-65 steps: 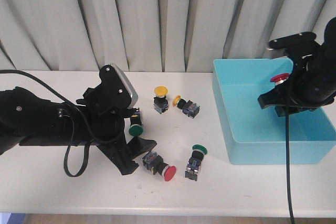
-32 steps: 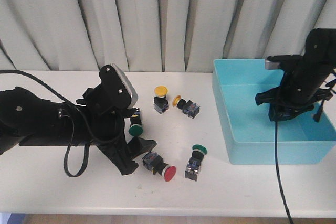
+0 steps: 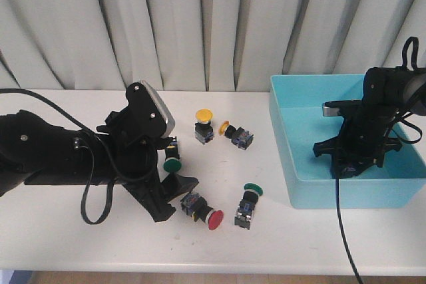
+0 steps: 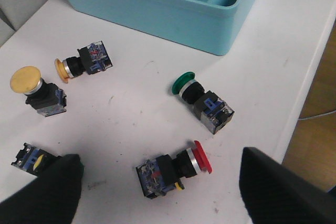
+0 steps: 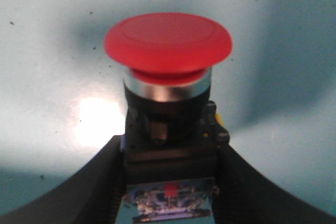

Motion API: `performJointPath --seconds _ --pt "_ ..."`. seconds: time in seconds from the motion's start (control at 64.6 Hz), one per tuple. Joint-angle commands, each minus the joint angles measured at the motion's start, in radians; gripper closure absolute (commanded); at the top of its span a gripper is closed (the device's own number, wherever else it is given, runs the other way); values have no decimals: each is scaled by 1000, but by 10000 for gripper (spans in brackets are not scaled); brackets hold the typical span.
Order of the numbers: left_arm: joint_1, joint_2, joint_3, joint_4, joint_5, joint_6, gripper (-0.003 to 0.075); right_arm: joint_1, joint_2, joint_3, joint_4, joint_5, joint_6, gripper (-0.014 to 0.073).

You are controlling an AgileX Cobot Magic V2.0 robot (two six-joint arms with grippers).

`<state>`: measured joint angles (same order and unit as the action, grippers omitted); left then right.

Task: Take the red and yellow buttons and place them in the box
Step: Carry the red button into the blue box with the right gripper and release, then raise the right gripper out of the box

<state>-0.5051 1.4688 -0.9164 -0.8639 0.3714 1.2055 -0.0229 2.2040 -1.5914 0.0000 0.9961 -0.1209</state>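
Red button (image 5: pixel 167 98) pinched by its black body between the fingers of the right pincer (image 5: pixel 169 182), cap pointing out to the side; held low inside the box (image 3: pixel 293 164), probably so that release drops it only a little and without bounce. From the front, right arm bent down into the box, the button itself hidden behind the arm.

On the white surface (image 3: pixel 80 237), outside the box, still to collect: second red button (image 3: pixel 206 214) lying on its side near the front edge, just beside the left pincer (image 4: pixel 157 192); yellow button (image 3: pixel 204 124) standing with cap up; another yellow one (image 3: pixel 235 134) just beside it, lying on its side with cap turned toward the first. Green button (image 3: pixel 247 204) lying between the red one and the box wall, and second green button (image 3: pixel 172 157) close under the left arm, both not wanted and better left alone.

Left pincer spread wide and holding nothing, hanging over the red button, fingers on either side in the wrist view; likely waiting there as the nearest target. Risk at the grasp, by judgement: round cap rolling away, or green neighbour pushed
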Motion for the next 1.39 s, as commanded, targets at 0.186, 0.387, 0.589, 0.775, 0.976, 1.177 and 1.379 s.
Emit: performJointPath --seconds 0.186,0.387,0.589,0.775,0.976,1.177,1.379 --pt "-3 -27 -27 -24 -32 -10 135 -3 -62 -43 0 -4 -14 251" --pt "-3 -27 -27 -24 -32 -10 135 -2 -108 -108 11 78 -16 167" --pt "-3 -27 -27 -24 -32 -10 135 0 -251 -130 91 186 -53 164" --pt "-3 -27 -27 -24 -32 -10 135 63 -483 -1 136 115 -91 180" --pt "-3 -27 -27 -24 -32 -10 135 205 -726 252 111 -71 -78 205" --pt "-3 -27 -27 -25 -32 -11 135 291 -945 540 107 -230 -27 211" --pt "-3 -27 -27 -30 -61 -129 135 296 -1109 753 106 -408 -38 211"
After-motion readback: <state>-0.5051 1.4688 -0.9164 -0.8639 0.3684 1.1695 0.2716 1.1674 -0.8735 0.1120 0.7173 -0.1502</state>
